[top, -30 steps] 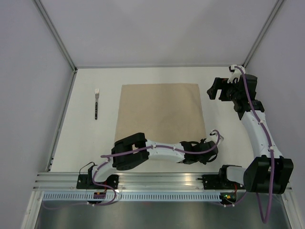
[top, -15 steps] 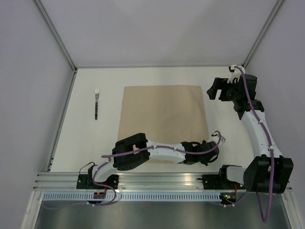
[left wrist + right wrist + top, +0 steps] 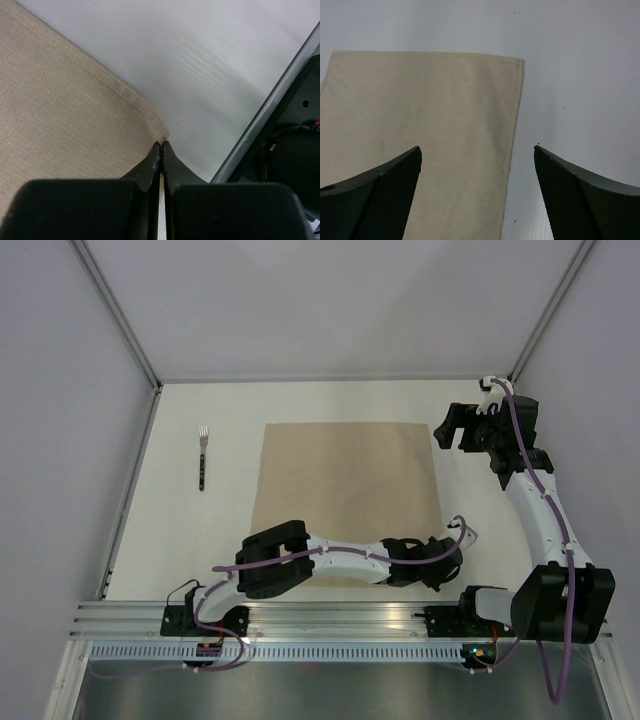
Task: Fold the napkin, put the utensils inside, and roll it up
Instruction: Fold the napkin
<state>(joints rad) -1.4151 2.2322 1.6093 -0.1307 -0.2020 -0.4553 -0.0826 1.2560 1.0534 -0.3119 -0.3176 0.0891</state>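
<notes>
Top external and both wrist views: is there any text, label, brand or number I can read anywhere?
None can be read in any view.
The napkin is plain cloth with no print.
The fork is too small to show any stamp.
The left arm and right arm show no legible label.

place: robot lab cell | evidence: white table (image 3: 180,540); plain grey walls (image 3: 330,300); aluminium rail (image 3: 330,618)

Beige napkin (image 3: 420,115) flat on white table (image 3: 580,75), right claw (image 3: 476,150) spread wide above the napkin's edge
</notes>
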